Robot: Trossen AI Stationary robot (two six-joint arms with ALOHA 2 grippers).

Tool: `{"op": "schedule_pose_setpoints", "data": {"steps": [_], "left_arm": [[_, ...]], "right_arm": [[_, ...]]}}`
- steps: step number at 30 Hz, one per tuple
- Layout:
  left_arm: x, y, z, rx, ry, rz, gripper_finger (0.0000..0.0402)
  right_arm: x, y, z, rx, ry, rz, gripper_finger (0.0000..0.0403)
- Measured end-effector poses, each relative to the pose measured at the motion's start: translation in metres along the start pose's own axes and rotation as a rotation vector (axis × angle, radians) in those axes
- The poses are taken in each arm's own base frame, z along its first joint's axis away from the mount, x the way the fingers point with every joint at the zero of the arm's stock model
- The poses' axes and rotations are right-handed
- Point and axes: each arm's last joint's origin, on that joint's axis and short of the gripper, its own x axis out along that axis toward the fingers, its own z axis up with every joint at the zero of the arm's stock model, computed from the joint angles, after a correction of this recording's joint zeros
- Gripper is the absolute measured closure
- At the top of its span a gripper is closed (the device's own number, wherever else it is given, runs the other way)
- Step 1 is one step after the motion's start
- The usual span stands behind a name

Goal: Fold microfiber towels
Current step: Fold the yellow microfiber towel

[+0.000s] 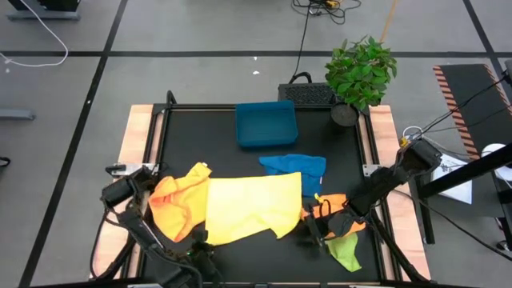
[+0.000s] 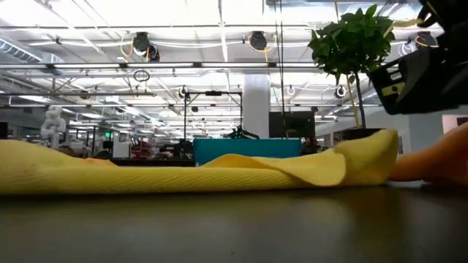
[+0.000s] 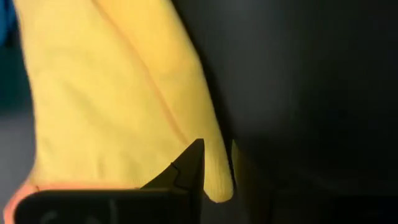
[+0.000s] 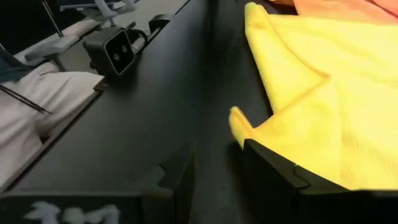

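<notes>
Pale yellow towel (image 1: 252, 206) lies spread at the worktop's (image 1: 216, 132) near middle. Left end effector (image 3: 217, 165), fingers slightly apart, straddles its near-left corner; right end effector (image 4: 217, 162), fingers apart, stands at its near-right corner. Advise lifting both corners evenly.

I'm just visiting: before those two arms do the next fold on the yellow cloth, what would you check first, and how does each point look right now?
1. Pale yellow towel lies spread on the table: ok.
2. Left gripper at the towel's near corner: ok, the corner sits between its fingers.
3. Right gripper at the other near corner: ok, fingers apart beside it.
4. Either corner firmly held: cannot tell.
5. Towel flat: not ok, one edge is turned over.
6. Orange-yellow towel clear of it: not ok, they overlap.
</notes>
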Motion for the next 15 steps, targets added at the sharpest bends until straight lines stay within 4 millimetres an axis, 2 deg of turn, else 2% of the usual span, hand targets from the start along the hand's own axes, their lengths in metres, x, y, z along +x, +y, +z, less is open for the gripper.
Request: {"op": "schedule_pose_setpoints", "data": {"steps": [5, 8, 12, 15], "left_arm": [[-0.034, 0.007, 0.0, -0.012, -0.137, -0.009, 0.0314], [-0.044, 0.012, -0.002, -0.02, -0.214, 0.039, 0.0314], [-0.04, 0.017, -0.004, -0.036, -0.263, 0.118, 0.0314], [-0.028, 0.023, -0.002, -0.078, -0.232, 0.117, 0.0314]], "right_arm": [[-0.01, 0.002, 0.012, -0.021, -0.053, 0.018, 0.0278], [-0.015, 0.001, 0.021, -0.035, -0.099, -0.017, 0.0279], [-0.017, -0.008, 0.026, -0.038, -0.135, -0.132, 0.0279], [-0.013, -0.013, 0.024, -0.017, -0.11, -0.096, 0.0279]]}}
